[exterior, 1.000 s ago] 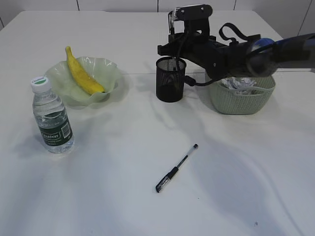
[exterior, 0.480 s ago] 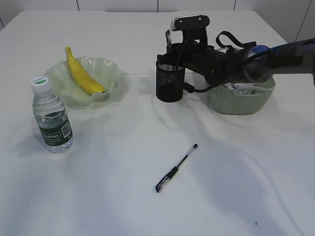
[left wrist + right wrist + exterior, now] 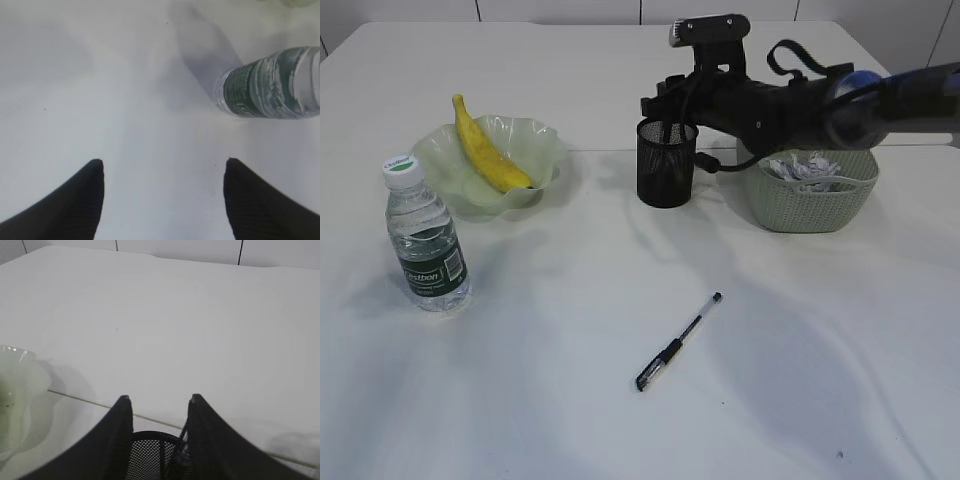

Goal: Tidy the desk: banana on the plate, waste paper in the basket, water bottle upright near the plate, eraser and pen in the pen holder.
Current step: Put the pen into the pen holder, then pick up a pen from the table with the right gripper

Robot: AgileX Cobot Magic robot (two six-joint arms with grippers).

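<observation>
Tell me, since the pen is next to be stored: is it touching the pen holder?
Apart. The exterior view shows the pen lying flat on the table, with a wide stretch of bare tabletop between it and the pen holder.

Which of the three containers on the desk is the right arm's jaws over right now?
The black mesh pen holder. The right gripper hangs just above its rim, while the green plate holds the banana and the basket holds crumpled paper.

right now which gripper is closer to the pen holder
Right. The right gripper hovers directly over the pen holder; the left gripper is over bare table beside the water bottle.
</observation>
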